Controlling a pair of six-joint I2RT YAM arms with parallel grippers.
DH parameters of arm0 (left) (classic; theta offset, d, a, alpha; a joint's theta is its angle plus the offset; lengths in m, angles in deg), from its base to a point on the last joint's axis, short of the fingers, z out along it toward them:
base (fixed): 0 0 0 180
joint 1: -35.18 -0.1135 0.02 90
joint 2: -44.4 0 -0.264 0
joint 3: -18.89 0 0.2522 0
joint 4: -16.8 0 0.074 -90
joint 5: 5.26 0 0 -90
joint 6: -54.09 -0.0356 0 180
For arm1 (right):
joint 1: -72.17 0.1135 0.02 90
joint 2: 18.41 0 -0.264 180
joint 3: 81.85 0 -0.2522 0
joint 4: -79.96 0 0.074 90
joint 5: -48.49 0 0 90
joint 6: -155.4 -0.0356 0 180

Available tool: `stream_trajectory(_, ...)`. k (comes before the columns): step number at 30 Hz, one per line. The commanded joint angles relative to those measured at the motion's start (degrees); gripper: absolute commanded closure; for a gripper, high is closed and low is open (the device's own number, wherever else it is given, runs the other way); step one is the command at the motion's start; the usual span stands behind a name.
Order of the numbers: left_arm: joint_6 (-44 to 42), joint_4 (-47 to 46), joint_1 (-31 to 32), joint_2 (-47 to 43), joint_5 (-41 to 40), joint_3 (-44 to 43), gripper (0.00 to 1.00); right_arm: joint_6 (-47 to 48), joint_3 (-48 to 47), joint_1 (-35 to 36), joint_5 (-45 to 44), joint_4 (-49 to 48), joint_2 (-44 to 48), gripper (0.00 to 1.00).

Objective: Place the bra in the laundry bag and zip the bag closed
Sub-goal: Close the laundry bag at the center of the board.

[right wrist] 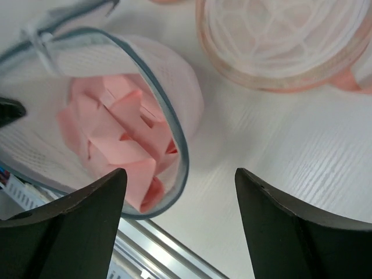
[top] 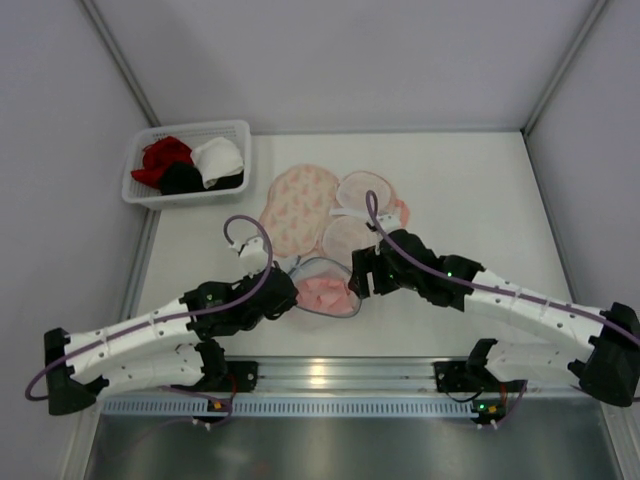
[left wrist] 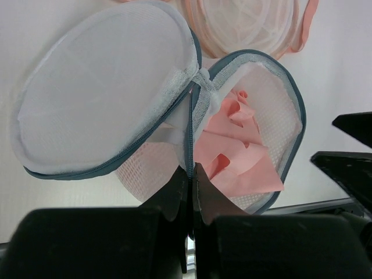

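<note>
Pale pink bra (left wrist: 238, 157) lies crumpled inside the open white-mesh laundry bag (left wrist: 293, 116) with a grey zip rim. On that rim the left fingers (left wrist: 190, 174) are pinched tight; the right fingers (right wrist: 179, 174) are spread wide above the bag, empty.

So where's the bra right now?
Top view: the bra lies inside the open white mesh laundry bag, near-centre of the table, between the left end effector and right end effector.

Bright, even light; perhaps soft focus.
</note>
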Motion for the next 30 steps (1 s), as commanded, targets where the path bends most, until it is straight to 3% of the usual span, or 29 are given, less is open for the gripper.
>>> stream_trajectory(1, -1.03, -2.18, -0.1, 0.32, -1.06, -0.97, 1.0, -1.05, 2.35, -0.25, 2.35, -3.95, -0.73, 0.25)
stream_trajectory(6, -0.76, -2.27, -0.1, 0.32, -1.41, -1.14, 1.0, -0.96, 3.42, -0.25, 1.29, -7.2, -5.57, 0.32)
stream_trajectory(9, -0.76, -2.18, -0.1, 0.67, -1.15, -1.49, 1.0, -1.05, 3.68, -0.25, 1.29, -10.36, -7.42, 0.43)
stream_trajectory(12, -0.67, -2.18, -0.1, 0.84, -1.06, -1.32, 1.0, -1.05, 2.89, -0.25, 0.07, -11.35, -8.56, 0.69)
stream_trajectory(13, -0.76, -2.18, -0.1, 0.93, -1.23, -1.41, 1.0, -0.96, 1.76, -0.16, -0.2, -10.48, -8.83, 0.94)
stream_trajectory(14, -1.02, -2.09, -0.1, 0.84, -1.5, -1.41, 1.0, -0.96, 0.88, -0.25, -0.64, -9.34, -9.26, 1.0)
stream_trajectory(19, -8.48, -1.83, -0.1, 2.51, -1.77, -2.81, 1.0, -3.76, -7.64, -0.25, -1.26, 3.66, -4.72, 1.0)
stream_trajectory(26, -12.62, -2.0, -0.1, 9.01, 3.68, -2.55, 1.0, -4.22, -7.22, -3.14, 6.73, 4.74, -2.32, 1.0)
stream_trajectory(29, -12.19, -2.09, -0.1, 8.32, 3.16, -2.02, 0.85, -2.81, -4.23, -5.87, 10.6, 3.16, -4.25, 1.0)
stream_trajectory(30, -11.05, -2.09, -0.1, 6.66, 2.12, -1.41, 0.74, -2.2, -3.45, -6.39, 11.22, 2.81, -4.61, 1.0)
